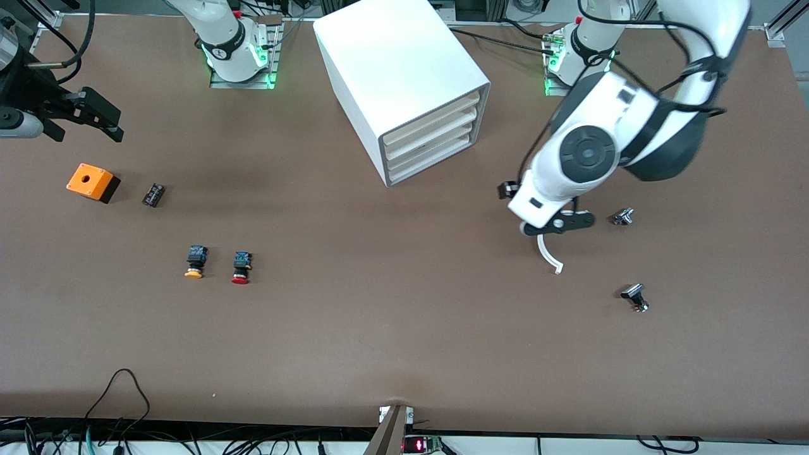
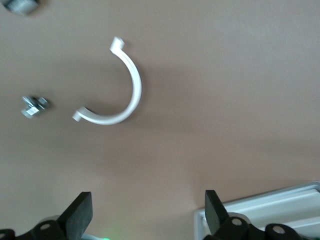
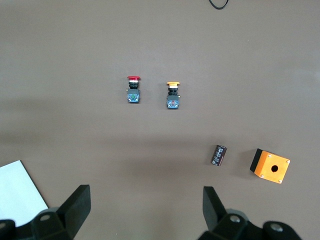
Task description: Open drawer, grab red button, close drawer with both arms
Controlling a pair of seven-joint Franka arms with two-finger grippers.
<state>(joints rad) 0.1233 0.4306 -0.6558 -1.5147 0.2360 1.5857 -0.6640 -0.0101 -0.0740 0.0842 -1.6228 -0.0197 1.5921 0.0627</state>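
Yellow-capped button (image 1: 194, 261) just beside the button (image 1: 241, 267), orange box (image 1: 92, 182) apart

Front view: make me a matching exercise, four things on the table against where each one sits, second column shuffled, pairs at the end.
Things:
1. red-capped button
2. orange box
3. white curved clip
4. cabinet

Places:
A. under the left gripper
B. between the two arm bases, all four drawers shut
C. beside the yellow-capped button, on the side toward the left arm's end
D. toward the right arm's end, below the right gripper in this view, beside a small black cylinder

Pairs: 1-C, 2-D, 3-A, 4-B
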